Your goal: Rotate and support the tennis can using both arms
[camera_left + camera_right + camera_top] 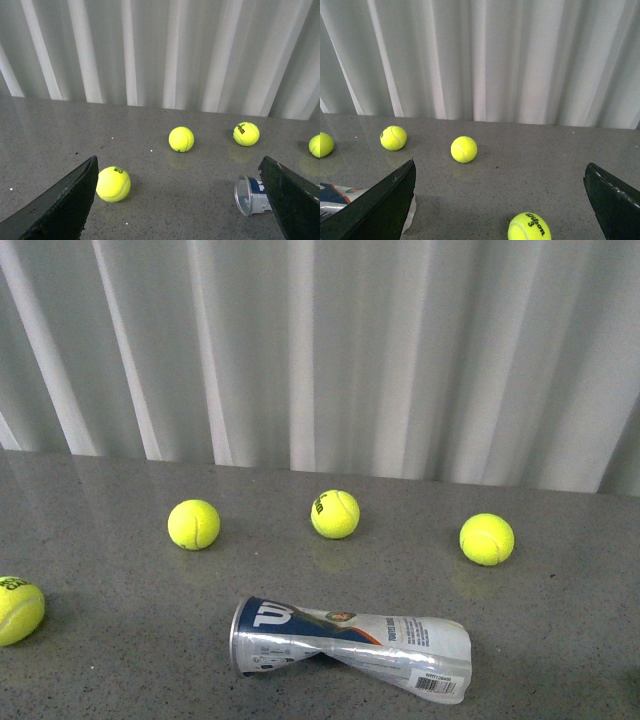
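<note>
- the tennis can is found lying on its side on the surface, dented at the middle and untouched.
- the left gripper and right gripper are spread wide, empty.
- rotation and support are judged not yet begun.

We see a grey speckled stone tabletop before a white pleated curtain. On it, a left yellow-green felt tennis ball, a middle ball and a right ball sit well apart in a row. A fourth ball lies nearer us, cut by the front view's left edge.
</note>
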Motion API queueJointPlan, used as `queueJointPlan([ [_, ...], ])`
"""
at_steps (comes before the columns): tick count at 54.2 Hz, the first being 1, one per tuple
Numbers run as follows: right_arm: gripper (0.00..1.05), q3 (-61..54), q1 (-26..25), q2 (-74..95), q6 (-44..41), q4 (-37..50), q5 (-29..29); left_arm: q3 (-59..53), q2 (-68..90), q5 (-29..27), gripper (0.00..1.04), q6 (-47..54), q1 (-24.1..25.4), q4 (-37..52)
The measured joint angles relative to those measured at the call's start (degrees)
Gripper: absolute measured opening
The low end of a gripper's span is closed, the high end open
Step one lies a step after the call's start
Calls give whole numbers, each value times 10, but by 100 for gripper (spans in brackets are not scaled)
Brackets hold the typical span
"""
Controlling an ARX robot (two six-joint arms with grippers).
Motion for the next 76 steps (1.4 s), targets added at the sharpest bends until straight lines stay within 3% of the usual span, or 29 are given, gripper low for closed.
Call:
queueJointPlan([
  [27,98,0,0,0,0,0,0,0,1,2,98,0,0,-1],
  [31,98,0,0,0,0,0,0,23,60,71,98,-20,15,-46],
  [38,98,0,0,0,0,0,-1,59,280,193,98,-27,23,78],
  [45,98,0,0,-1,0,0,-1,126,590,334,98,-16,20,278],
  [54,98,0,0,-1,0,0,-1,195,837,375,98,-28,7,378],
  [64,98,0,0,-1,0,0,-1,250,1007,407,98,-28,-19,407],
  [76,98,0,0,-1,0,0,-1,290,1101,371,98,-13,-56,447],
])
